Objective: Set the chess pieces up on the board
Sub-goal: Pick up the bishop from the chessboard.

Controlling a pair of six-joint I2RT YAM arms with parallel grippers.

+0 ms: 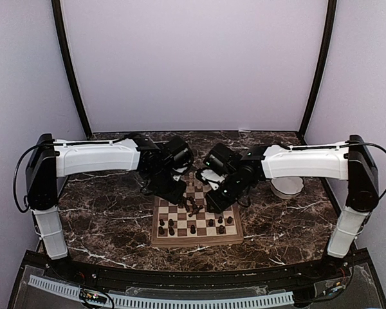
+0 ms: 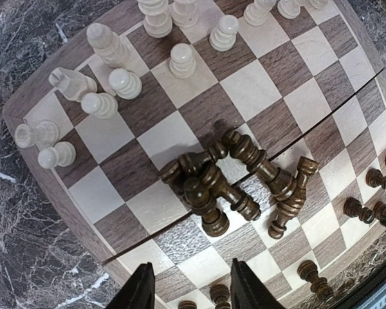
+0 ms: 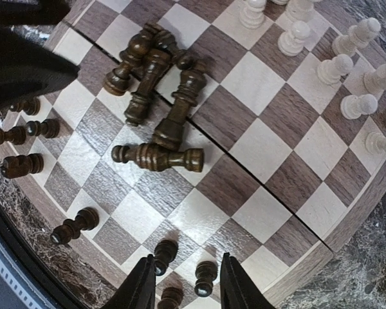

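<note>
Top external: the board [image 1: 196, 242] sits on the marble table [image 1: 103, 225], just ahead of the arm bases. Near rows: standing dark pieces [image 1: 193, 228], spaced apart. Mid-board: toppled dark pieces [image 2: 235, 187] in a heap, touching one another. Far rows: cream pieces [image 2: 125, 84], all upright. The left gripper [image 2: 190, 286] and right gripper [image 3: 183, 286] hover over the board, fingers spread, nothing clamped. A white bowl [image 1: 287, 187] sits beyond the board to the right, under the right arm.

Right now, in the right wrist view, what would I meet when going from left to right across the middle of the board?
Dark pieces by the left rim → heap of fallen dark pieces → pale pieces toward the right rim.
</note>
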